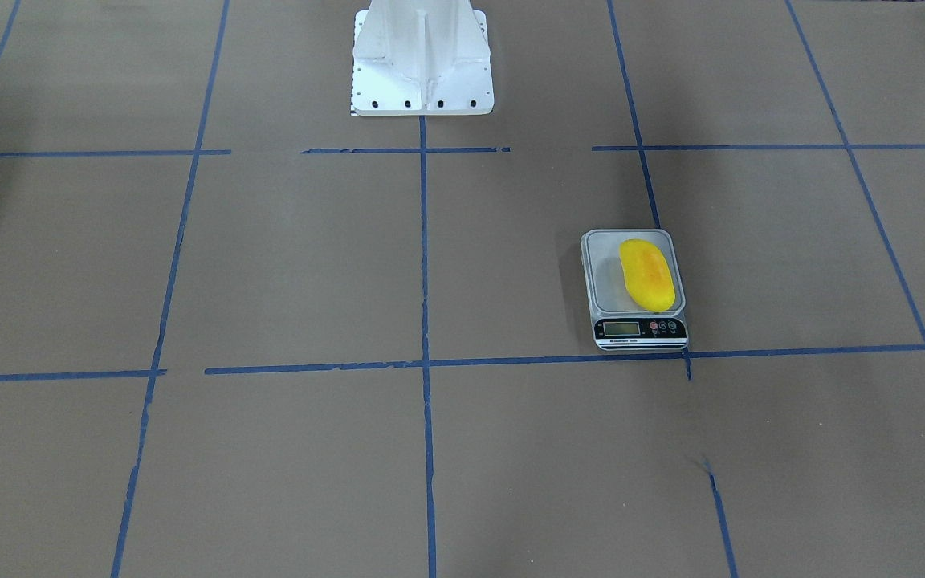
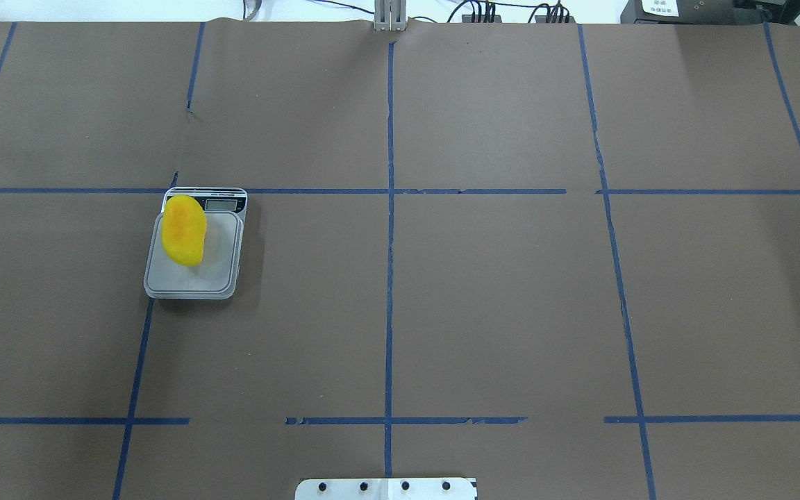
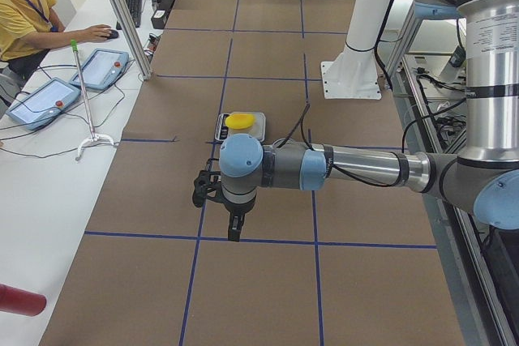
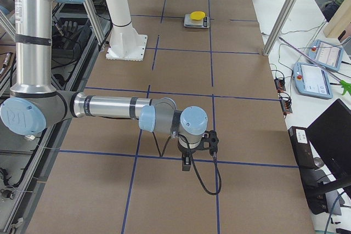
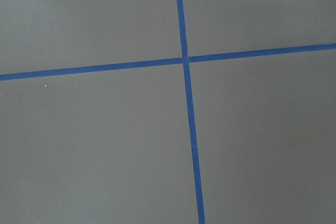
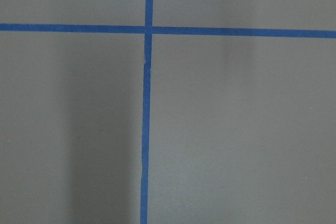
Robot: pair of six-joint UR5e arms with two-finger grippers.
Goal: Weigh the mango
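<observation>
Mango (image 1: 647,275) lies on the scale (image 1: 609,291), long axis pointing away from the robot, inboard of my left tool (image 3: 233,228); right tool (image 4: 186,164) hangs well apart. Whether either is open, I cannot tell.

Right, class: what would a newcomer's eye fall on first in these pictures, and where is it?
The bright yellow mango stands out, lying on the small scale on the robot's left side of the brown table. Next come the blue tape lines that mark the table into a grid.
</observation>
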